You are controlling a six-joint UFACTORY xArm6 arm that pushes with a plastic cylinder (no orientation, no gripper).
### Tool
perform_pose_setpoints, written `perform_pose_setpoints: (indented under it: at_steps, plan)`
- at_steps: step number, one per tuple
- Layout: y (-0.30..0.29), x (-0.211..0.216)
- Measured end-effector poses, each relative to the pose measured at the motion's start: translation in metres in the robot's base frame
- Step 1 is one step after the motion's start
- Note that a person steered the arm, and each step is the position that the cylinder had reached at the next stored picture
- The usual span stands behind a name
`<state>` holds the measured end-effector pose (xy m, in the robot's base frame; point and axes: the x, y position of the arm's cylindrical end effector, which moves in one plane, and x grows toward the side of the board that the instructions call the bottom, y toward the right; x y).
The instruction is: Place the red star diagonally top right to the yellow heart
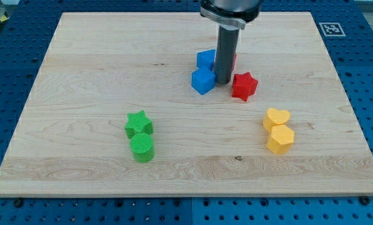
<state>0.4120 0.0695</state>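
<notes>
Counter (86,75): wooden board.
My tip (223,82): a bare rod end effector that holds nothing, down near the board's middle, between blue cube (203,81) and red star (243,86).
Second blue block (205,59) just behind the cube; a red block behind the rod, mostly hidden.
Yellow heart (276,118) toward the right edge, below-right of the star, touching yellow hexagon (280,139).
Green star (139,124) and green cylinder (142,147) toward the bottom-left, touching.

2 blue blocks (204,70) touch near the board's (99,62) middle; green star (139,123) touches green cylinder (142,147); yellow hexagon (280,139).
</notes>
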Motion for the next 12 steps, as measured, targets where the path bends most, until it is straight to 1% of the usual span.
perform_pose_setpoints:
  at_steps: [6, 10, 11, 12]
  plan:
    - [0.033, 0.004]
    - [0.081, 0.004]
    - [0.085, 0.004]
    - [0.068, 0.004]
